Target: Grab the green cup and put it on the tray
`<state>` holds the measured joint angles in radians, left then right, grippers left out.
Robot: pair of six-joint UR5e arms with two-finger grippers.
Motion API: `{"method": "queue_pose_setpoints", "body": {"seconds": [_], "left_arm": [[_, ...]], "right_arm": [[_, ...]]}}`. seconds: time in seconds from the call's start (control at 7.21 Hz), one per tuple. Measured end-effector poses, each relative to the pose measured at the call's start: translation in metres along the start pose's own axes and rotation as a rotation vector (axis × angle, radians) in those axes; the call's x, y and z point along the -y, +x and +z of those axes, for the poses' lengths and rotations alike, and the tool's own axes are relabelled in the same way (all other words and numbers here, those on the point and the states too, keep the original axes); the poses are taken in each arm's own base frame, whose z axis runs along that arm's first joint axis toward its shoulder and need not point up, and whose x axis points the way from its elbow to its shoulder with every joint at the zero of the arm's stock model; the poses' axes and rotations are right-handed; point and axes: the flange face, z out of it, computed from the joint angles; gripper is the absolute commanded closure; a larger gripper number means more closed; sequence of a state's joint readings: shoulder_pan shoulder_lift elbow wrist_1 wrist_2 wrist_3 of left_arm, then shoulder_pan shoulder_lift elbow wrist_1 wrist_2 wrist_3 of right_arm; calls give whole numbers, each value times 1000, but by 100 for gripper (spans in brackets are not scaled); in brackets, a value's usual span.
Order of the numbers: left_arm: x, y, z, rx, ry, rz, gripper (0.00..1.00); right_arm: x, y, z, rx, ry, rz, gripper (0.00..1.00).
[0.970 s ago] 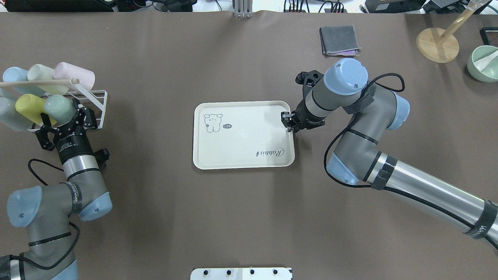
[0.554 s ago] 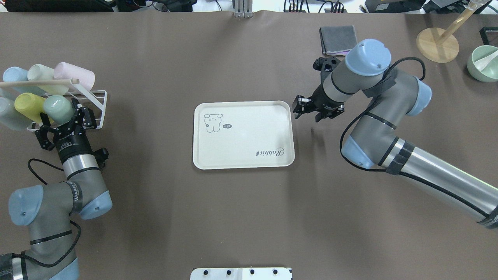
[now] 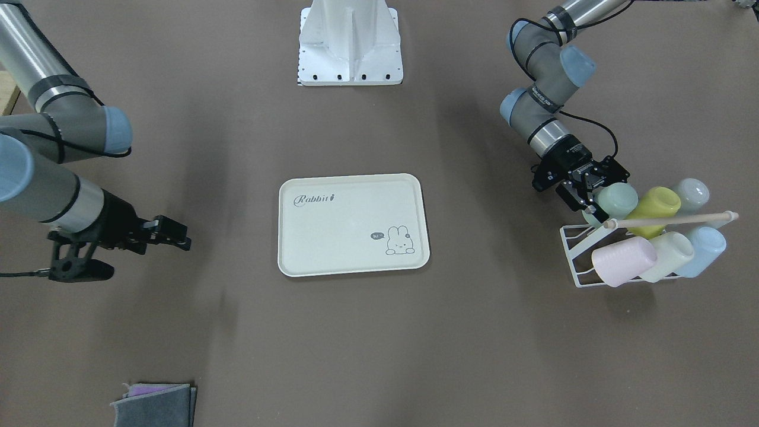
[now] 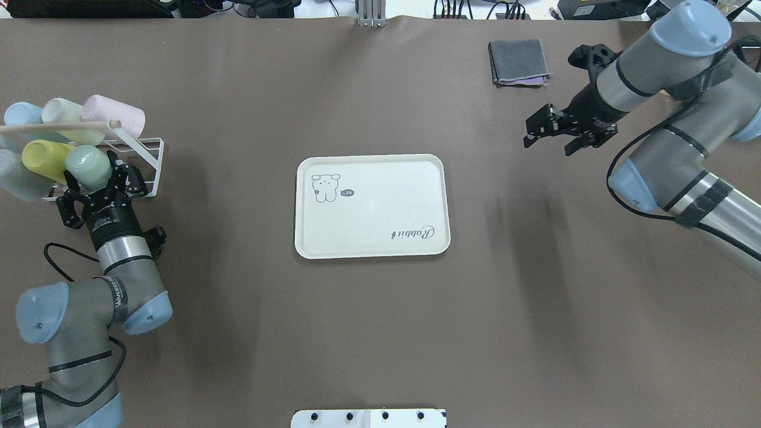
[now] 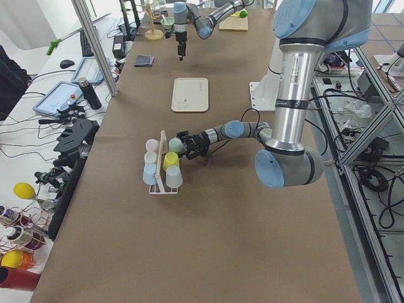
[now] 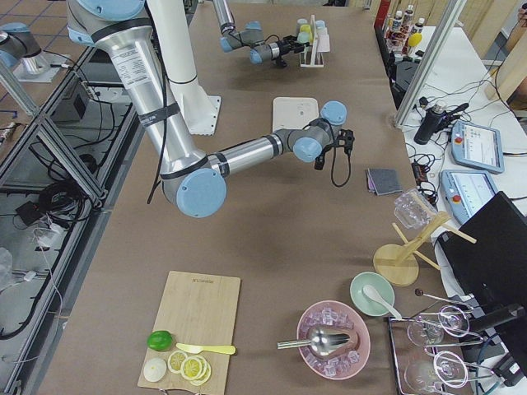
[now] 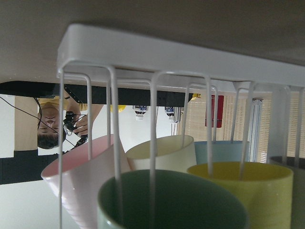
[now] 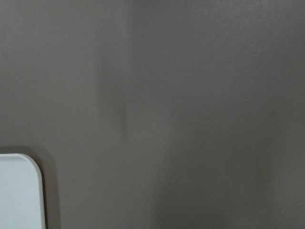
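One brown desk [image 4: 380, 333], tray [image 4: 380, 205] at centre, white rack [image 4: 156, 153] at its left end; the right tool [image 4: 528, 132] hangs open, well apart from the tray, while the left tool [image 4: 96, 178], spread open, flanks the racked green cup [image 4: 87, 163].

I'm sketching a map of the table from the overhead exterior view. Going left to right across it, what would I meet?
yellow-green cup → green cup → tray → folded grey cloth. Both claws are left out.
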<state>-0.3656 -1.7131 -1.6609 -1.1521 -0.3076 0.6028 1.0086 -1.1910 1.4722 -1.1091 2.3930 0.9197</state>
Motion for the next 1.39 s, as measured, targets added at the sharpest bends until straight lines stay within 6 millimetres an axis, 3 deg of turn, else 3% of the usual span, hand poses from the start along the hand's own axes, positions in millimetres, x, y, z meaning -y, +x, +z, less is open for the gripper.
{"method": "queue_pose_setpoints", "body": {"seconds": [0.14, 0.28, 0.55, 0.83, 0.97, 1.39], "left_arm": [[0, -1, 1, 0, 0, -6, 65], [-1, -1, 1, 1, 1, -12, 66], [-2, -3, 1, 4, 2, -25, 86], [-10, -9, -2, 11, 8, -49, 87], [-18, -15, -4, 14, 14, -67, 87], [-41, -23, -4, 11, 20, -90, 87]], "right_arm": [[-4, 44, -16, -10, 5, -42, 0], [-14, 86, -28, -27, 9, -90, 0], [-49, 164, -46, -66, 5, -198, 0], [-87, 245, -69, -117, -8, -306, 0], [-97, 268, -84, -160, -30, -339, 0], [-113, 291, -165, -355, -150, -408, 0]]}}
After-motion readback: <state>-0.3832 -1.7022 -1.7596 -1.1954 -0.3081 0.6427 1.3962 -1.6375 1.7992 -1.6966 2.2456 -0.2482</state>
